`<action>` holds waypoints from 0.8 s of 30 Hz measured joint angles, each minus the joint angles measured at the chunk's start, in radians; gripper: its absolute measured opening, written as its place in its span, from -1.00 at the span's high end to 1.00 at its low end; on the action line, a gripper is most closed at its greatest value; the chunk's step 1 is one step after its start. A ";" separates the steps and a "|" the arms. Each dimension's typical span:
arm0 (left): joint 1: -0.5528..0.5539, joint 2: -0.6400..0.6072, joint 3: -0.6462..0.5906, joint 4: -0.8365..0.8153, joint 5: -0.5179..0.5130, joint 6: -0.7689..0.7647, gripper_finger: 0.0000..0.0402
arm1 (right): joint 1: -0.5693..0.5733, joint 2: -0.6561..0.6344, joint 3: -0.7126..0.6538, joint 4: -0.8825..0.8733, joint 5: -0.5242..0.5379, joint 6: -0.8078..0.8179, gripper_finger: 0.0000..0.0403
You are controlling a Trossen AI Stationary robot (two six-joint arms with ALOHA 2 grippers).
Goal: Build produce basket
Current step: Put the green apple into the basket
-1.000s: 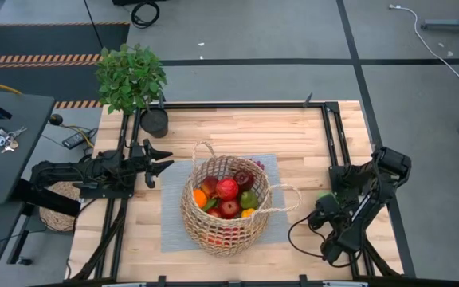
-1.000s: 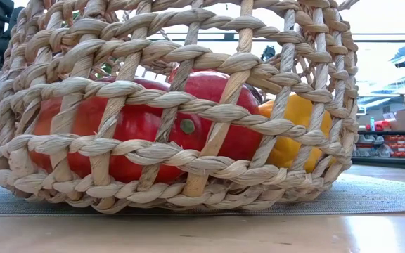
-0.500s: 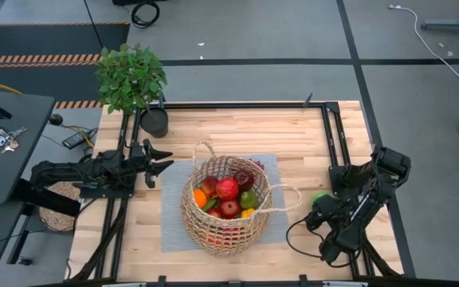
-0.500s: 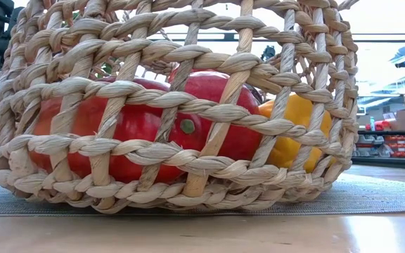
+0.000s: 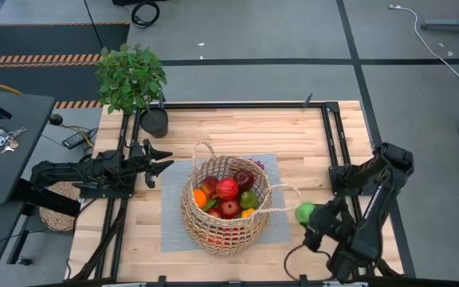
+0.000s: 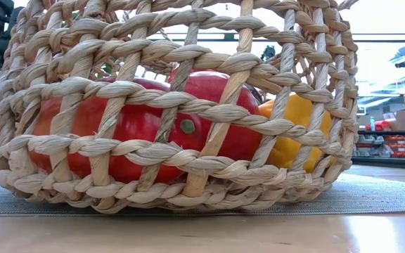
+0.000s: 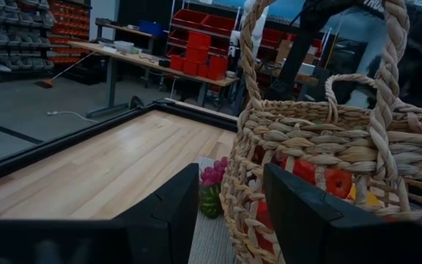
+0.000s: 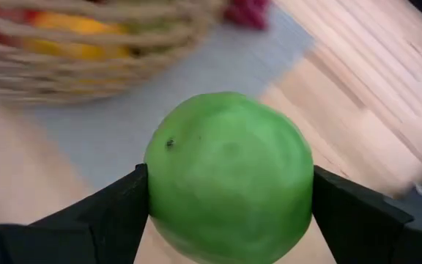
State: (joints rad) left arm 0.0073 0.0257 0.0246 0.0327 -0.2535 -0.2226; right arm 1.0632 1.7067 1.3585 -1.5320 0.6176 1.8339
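My right gripper [image 5: 307, 217] has its jaws clenched on a green fruit [image 5: 304, 212], lower right of centre, just beside the basket [image 5: 223, 206] rim; bare worktop [image 5: 293, 131] lies above. My left gripper [image 5: 159, 162], jaws released, waits left of the basket.

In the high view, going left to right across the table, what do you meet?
Left gripper → basket of produce → green fruit held in the right gripper.
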 joint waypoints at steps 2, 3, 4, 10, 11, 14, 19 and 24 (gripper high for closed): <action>0.000 0.000 0.000 0.000 0.000 0.000 0.20 | 0.001 -0.008 0.057 0.029 0.036 -0.110 -0.72; 0.000 0.000 0.000 0.001 0.000 0.000 0.20 | 0.002 -0.009 0.085 0.049 0.058 -0.169 -0.72; 0.000 0.000 0.000 0.000 0.000 0.000 0.20 | 0.002 -0.009 0.113 0.065 0.082 -0.230 -0.72; 0.000 0.000 0.000 0.000 0.000 0.000 0.20 | -0.021 -0.009 0.280 0.169 0.151 -0.563 -0.72; 0.000 0.000 0.000 0.000 0.000 0.000 0.20 | -0.026 -0.009 0.306 0.196 0.158 -0.624 -0.72; 0.000 0.000 0.000 0.000 0.000 0.000 0.20 | -0.048 -0.009 0.375 0.303 0.214 -0.834 -0.72; 0.000 0.000 0.000 0.000 0.000 0.000 0.20 | -0.111 -0.010 0.466 0.449 0.253 -1.159 -0.72; 0.000 0.000 0.000 0.000 0.000 0.000 0.20 | -0.228 -0.011 0.493 0.541 0.238 -1.426 -0.72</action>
State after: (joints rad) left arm 0.0072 0.0259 0.0246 0.0330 -0.2535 -0.2226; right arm 0.8351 1.6959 1.8519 -0.9906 0.8556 0.4076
